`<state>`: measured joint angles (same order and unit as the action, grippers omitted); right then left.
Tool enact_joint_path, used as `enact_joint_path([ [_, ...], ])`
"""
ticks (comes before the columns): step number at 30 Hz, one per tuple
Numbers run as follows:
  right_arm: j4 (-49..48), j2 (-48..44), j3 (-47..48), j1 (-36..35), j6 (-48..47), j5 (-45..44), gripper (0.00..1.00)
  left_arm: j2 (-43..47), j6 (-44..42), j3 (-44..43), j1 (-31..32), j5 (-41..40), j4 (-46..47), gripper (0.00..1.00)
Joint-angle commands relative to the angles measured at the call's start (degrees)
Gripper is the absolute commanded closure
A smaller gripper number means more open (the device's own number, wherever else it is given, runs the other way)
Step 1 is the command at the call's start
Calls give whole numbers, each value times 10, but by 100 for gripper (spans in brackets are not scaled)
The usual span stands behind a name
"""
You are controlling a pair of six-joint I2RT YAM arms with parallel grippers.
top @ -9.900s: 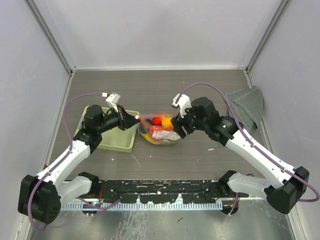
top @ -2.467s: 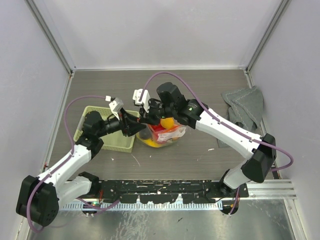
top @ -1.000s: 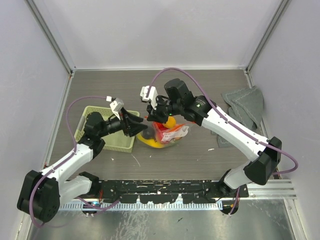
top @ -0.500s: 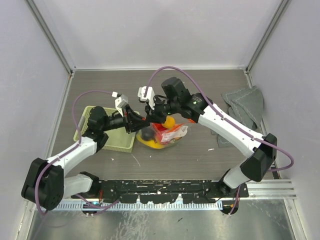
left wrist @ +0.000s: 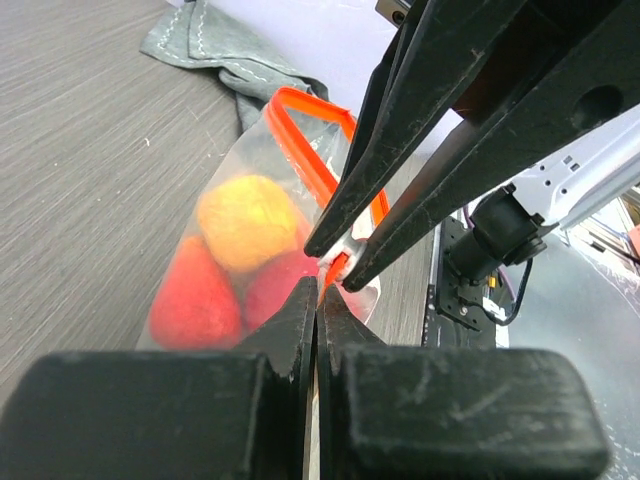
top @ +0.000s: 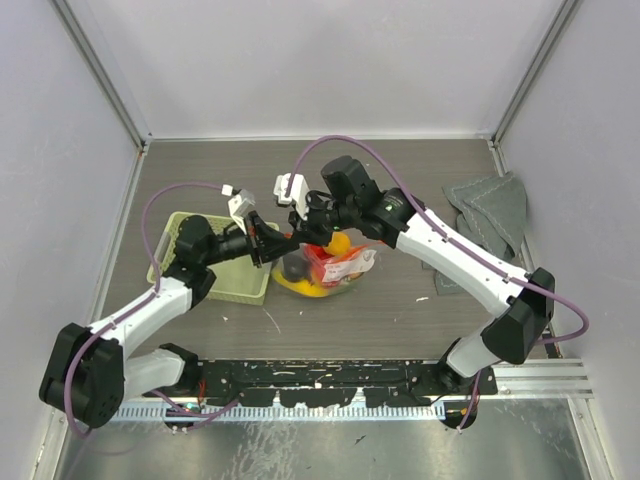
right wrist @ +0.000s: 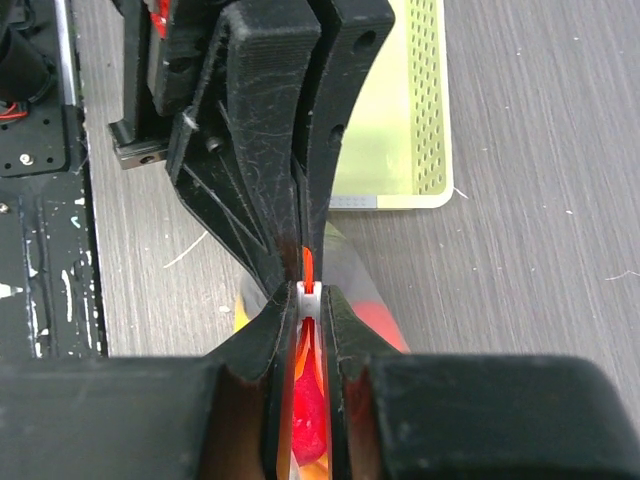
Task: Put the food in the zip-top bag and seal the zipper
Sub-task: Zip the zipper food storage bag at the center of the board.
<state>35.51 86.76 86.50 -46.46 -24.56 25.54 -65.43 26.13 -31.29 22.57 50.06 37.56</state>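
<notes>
The zip-top bag (top: 330, 268) lies mid-table with the food (left wrist: 245, 218) inside, yellow, red and dark pieces showing through the clear plastic. My left gripper (left wrist: 318, 290) is shut on the end of the red-orange zipper (left wrist: 312, 150) at the bag's left corner. Tip to tip with it, my right gripper (right wrist: 311, 290) is shut on the zipper's small white slider (right wrist: 311, 296). In the top view the left gripper (top: 283, 243) and right gripper (top: 303, 235) meet just above the bag's left edge. The mouth beyond the slider arches up as a loop.
A pale green basket (top: 232, 285) sits left of the bag, under my left arm. A grey folded cloth (top: 495, 212) lies at the right. Metal rails and walls bound the table; the arms' base plate (top: 320, 385) runs along the near edge.
The left gripper has reached right to the bag's corner and closed from open onto the zipper's end. The right gripper has moved left and closed on the slider.
</notes>
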Motion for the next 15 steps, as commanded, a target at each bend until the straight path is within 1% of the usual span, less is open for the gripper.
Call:
enact_joint_path([
  [1,15,-32,-6,1,-9,-57,94,40,0,-3,-2,-45,23,100],
  [11,23,-54,-27,1,-10,-80,92,55,5,14,-2,-71,22,100],
  [15,26,-66,-36,1,-10,-107,92,63,4,22,-2,-81,20,100],
])
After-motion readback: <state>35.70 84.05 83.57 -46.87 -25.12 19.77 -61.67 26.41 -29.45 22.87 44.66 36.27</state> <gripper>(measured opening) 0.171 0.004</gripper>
